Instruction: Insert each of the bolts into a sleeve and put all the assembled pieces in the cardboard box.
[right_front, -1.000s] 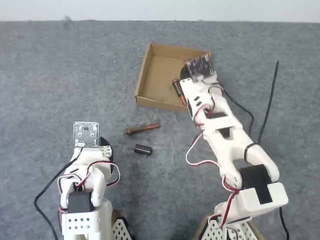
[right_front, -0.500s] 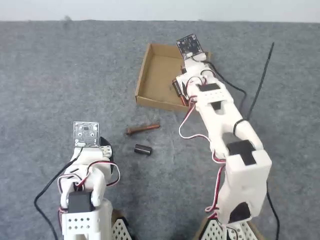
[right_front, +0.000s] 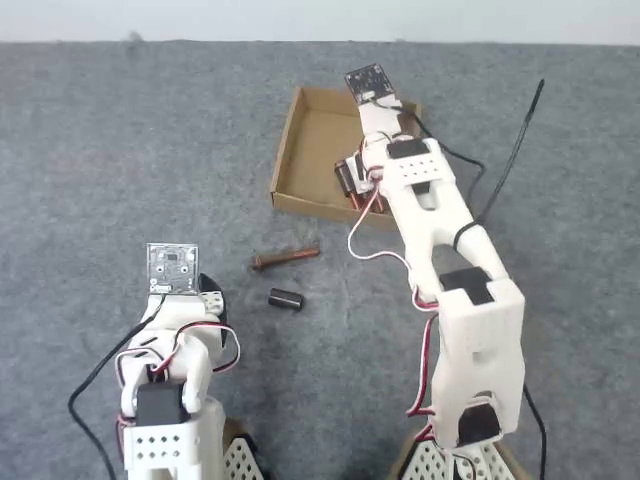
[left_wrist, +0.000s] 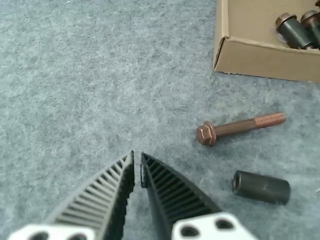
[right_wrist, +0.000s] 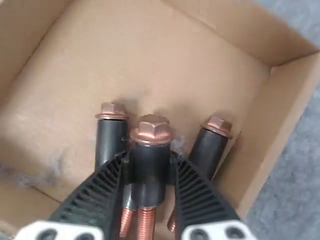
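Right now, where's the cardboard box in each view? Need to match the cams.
High view: cardboard box upper centre, right claw holding a sleeved bolt over its near side.
Left wrist view: one corner, beyond the loose bolt.
Right wrist view: floor and walls around the right claw.
Shared landmark: the sleeved bolts inside.

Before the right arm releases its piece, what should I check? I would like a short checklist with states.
1. Right end effector shut on the assembled piece: ok.
2. Piece over the cardboard box floor: ok.
3. Gap between the two pieces inside wide enough: cannot tell.
4. Left end effector away from the box: ok.
5. All bolts sleeved: not ok, loose bolt and loose sleeve lie apart on the carpet.
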